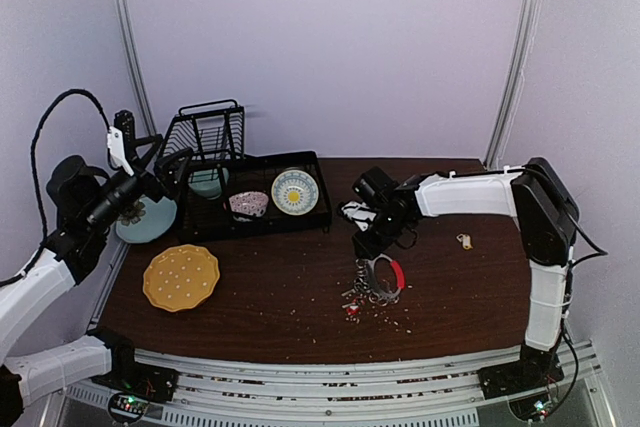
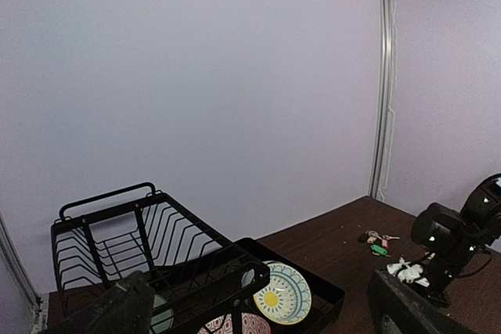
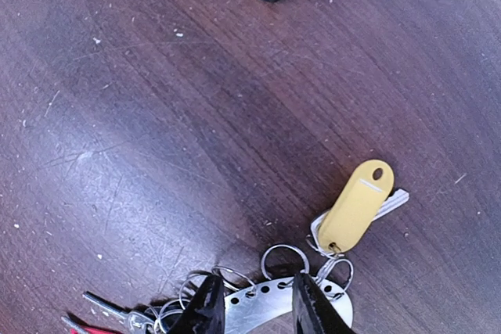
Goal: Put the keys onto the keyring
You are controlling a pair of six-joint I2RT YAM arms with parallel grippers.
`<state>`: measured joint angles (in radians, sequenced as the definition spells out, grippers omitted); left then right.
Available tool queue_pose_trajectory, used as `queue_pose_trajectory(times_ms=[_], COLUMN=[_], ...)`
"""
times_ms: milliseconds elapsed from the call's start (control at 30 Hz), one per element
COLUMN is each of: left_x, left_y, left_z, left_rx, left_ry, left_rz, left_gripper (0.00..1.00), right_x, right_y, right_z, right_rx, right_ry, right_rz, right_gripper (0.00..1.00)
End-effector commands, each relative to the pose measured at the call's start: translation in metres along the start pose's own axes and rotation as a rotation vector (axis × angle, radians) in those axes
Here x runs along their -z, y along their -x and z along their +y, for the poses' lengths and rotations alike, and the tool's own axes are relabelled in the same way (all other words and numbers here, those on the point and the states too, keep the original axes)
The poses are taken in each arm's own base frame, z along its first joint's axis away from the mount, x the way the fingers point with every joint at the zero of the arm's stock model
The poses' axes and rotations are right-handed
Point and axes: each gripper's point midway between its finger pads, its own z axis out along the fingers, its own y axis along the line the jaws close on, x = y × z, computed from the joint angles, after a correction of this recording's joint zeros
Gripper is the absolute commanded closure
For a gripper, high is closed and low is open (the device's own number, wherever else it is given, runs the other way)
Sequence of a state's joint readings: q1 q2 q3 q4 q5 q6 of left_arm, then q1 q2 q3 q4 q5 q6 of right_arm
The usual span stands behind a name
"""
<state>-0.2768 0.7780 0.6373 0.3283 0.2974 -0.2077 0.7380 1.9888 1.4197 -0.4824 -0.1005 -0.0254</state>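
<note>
Honestly, the right end effector [image 3: 256, 293], fingers slightly apart over the keyring [image 3: 270, 308] at bottom centre, should probably drop straight and pinch it squarely, missing the yellow-tagged key [image 3: 356, 205].

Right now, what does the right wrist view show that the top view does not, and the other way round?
Only the right wrist view: a key with a yellow tag next to small rings, and a metal strip with holes seen between the fingers of the right gripper.

Only the top view: the left arm, the yellow plate, the dish rack, the patterned plate and a loose key off to the right.

Both: the keyring, the brown table and the right gripper.
</note>
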Motion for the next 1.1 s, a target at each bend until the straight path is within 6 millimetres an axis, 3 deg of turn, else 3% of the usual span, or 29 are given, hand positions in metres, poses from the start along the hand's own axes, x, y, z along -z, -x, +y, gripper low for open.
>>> queue_pose_trajectory(times_ms=[0, 267, 467, 733, 933, 1067], left_x=[-0.001, -0.003, -0.003, -0.002, -0.002, -0.001], left_y=[0.004, 0.002, 0.002, 0.002, 0.002, 0.004], left_z=[-0.004, -0.004, -0.003, -0.003, -0.003, -0.006], left_rx=[-0.015, -0.016, -0.025, -0.031, -0.031, -0.037], left_ry=[-0.023, -0.022, -0.018, -0.018, -0.019, -0.035], left_rz=[-0.02, -0.012, -0.01, -0.011, -0.011, -0.018], left_gripper=[0.02, 0.02, 0.02, 0.02, 0.02, 0.02], right_x=[-0.009, -0.02, -0.016, 0.0, 0.015, 0.04], right_y=[-0.01, -0.015, -0.017, -0.011, -0.003, 0.011], right_z=[0.004, 0.007, 0.017, 0.02, 0.027, 0.034], right_rx=[0.023, 0.033, 0.034, 0.027, 0.02, 0.017], right_ry=[0.04, 0.101, 0.166, 0.182, 0.217, 0.256], right_rz=[0.048, 0.079, 0.079, 0.048, 0.006, -0.094], right_gripper=[0.69, 0.68, 0.88, 1.0, 1.0, 1.0])
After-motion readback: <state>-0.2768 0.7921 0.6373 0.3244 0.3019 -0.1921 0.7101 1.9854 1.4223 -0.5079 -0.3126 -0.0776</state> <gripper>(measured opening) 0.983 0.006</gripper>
